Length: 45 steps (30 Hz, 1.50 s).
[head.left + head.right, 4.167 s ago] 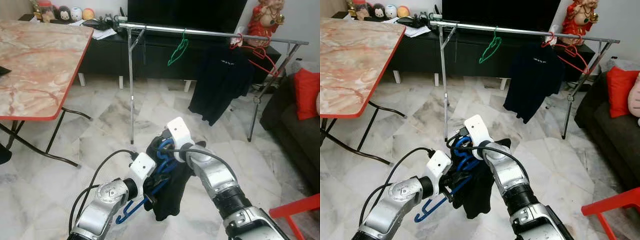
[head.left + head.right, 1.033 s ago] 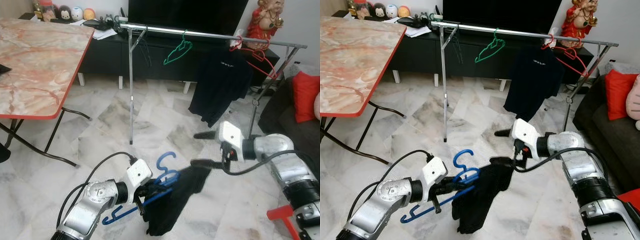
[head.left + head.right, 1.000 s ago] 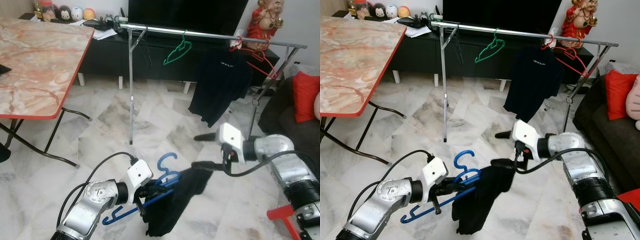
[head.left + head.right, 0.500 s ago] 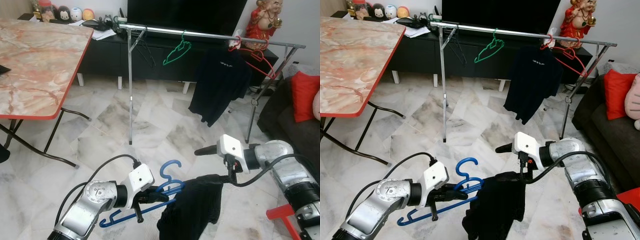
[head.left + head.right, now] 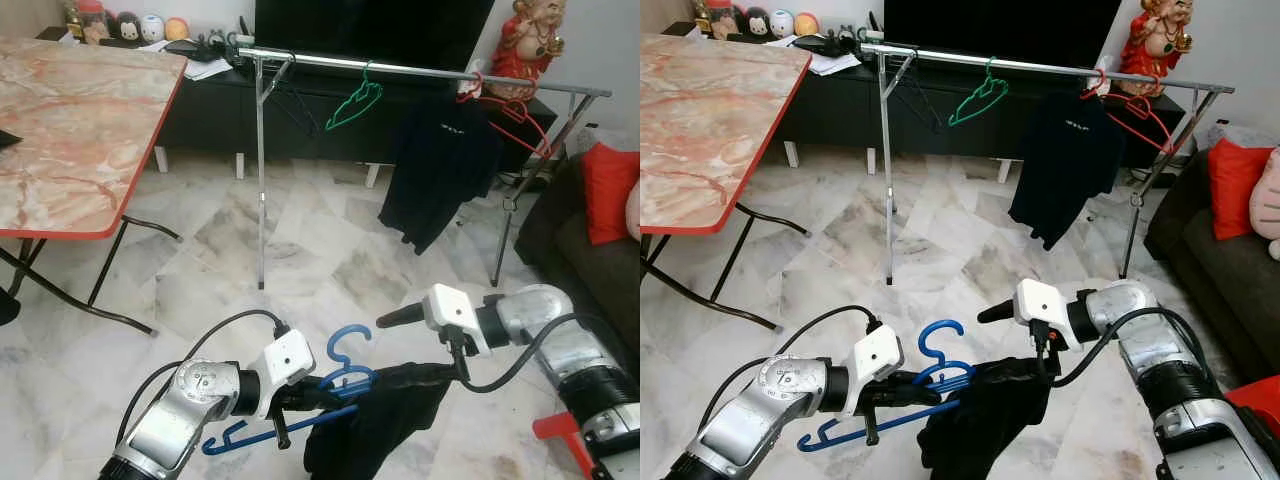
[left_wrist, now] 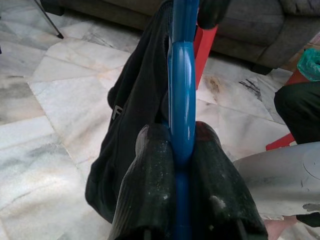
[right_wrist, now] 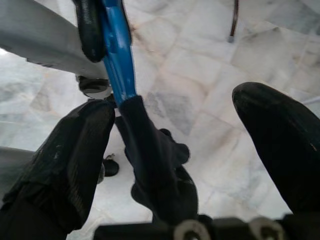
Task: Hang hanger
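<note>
1. A blue hanger (image 5: 330, 385) carrying a black garment (image 5: 385, 425) sits low over the marble floor (image 5: 320, 260), clamped in the left pincer (image 5: 300, 400), whose fingers (image 6: 150, 200) close on its bar.
2. The right pincer (image 5: 425, 345) hovers just beside the garment's upper edge, jaws spread wide and holding nothing.
3. Seating the cloth evenly over both shoulders before lifting looks the wise course; a lopsided drape would likely slide off.
4. The steel rail (image 5: 420, 70) stands well ahead; open rail lies left of the green hanger (image 5: 350, 100).
5. Open floor lies ahead; the bench (image 5: 70, 120) flanks the left, a sofa (image 5: 585, 240) the right.
</note>
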### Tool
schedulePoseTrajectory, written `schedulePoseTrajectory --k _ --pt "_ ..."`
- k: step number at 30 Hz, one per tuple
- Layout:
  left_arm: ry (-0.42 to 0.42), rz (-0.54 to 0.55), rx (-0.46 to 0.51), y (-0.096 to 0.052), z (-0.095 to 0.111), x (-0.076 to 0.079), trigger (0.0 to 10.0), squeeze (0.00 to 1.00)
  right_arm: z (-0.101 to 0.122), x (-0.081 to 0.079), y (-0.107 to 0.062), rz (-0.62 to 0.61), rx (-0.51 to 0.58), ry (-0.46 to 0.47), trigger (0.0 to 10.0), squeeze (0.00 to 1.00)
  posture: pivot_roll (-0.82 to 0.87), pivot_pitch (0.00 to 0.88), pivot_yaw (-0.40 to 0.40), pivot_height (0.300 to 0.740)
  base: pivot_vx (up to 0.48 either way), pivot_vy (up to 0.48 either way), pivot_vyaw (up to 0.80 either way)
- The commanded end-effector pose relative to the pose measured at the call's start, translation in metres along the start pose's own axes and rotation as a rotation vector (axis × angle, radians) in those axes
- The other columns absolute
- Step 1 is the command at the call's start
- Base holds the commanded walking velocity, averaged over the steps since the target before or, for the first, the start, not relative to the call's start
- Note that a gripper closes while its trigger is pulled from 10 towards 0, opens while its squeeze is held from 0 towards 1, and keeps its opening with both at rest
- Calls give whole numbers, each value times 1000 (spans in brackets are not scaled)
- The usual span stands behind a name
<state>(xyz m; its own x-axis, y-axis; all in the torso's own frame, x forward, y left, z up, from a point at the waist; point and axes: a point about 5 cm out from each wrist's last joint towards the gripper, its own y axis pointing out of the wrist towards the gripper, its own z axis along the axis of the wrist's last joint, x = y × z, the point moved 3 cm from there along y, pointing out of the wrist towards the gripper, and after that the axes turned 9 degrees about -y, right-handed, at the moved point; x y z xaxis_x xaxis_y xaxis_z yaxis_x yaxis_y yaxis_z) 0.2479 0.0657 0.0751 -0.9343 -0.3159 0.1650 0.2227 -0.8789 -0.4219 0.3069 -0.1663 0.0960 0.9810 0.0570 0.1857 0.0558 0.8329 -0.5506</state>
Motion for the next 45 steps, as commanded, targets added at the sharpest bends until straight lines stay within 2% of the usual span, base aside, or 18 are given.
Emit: schedulePoseTrajectory --k 1,6,11,15,20,29,32,33,35,36,45 --pt "37 -41 47 5 17 5 10000 0 -2 -5 -1 50 5 12 10000 0 6 0 -177 740 0 0 0" --pt "41 -46 48 8 19 5 10000 0 -4 -13 -1 125 1 24 10000 0 4 0 -184 740 0 0 0" --pt "42 -46 48 9 19 5 10000 0 -6 -15 -1 143 -12 20 10000 0 4 0 -184 740 0 0 0" --pt "45 -43 53 10 21 4 10000 0 -20 -13 3 115 -136 -12 10000 0 11 0 -186 740 0 0 0" --pt "45 -42 52 9 21 4 10000 0 -24 -14 6 115 -163 -28 10000 0 13 0 -186 740 0 0 0" --pt "46 -47 53 10 22 5 10000 0 -23 -9 9 83 -156 -41 10000 0 15 0 -189 740 0 0 0" --pt "47 -46 56 11 23 6 10000 0 -21 -8 13 71 -123 -32 10000 0 15 0 -188 740 0 0 0" --pt "47 -43 57 11 23 5 10000 0 -20 -8 14 75 -107 -22 7647 0 16 0 -189 740 0 0 0" --pt "47 -41 57 12 23 5 10000 0 -20 -9 15 79 -98 -15 7647 0 16 0 -189 740 0 0 0" --pt "47 -39 57 11 23 4 10000 0 -20 -10 16 89 -94 -7 0 0 17 0 -189 740 0 0 0" --pt "48 -38 62 12 25 4 10000 0 -24 -11 15 96 -113 -6 0 0 15 0 -187 740 0 0 0"
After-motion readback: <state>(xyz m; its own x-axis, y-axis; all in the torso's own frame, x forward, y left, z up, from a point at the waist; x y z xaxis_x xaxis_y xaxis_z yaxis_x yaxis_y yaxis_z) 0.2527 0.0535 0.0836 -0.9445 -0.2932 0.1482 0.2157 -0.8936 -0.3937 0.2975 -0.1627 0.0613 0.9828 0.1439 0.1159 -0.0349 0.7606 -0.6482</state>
